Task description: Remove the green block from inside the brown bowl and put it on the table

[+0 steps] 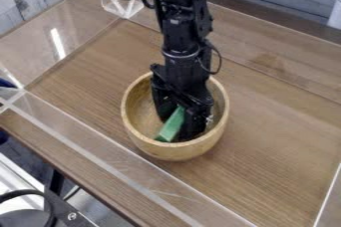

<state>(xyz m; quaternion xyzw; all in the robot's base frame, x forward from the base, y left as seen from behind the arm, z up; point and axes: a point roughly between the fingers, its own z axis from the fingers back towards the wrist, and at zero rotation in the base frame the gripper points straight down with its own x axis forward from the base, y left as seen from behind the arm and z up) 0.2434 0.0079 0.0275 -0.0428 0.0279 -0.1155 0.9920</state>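
The brown bowl [144, 131] sits on the table [266, 112] near the front middle. Inside it lies the green block [173, 124], tilted, with only a narrow strip of it showing. My gripper [178, 119] reaches straight down into the bowl, its black fingers [162, 107] standing open on either side of the block. The fingers hide most of the block, and I cannot tell whether they touch it.
Clear acrylic walls [94, 176] border the tabletop on all sides. A clear triangular piece [123, 5] stands at the back left. The arm [180, 22] rises from the bowl toward the back.
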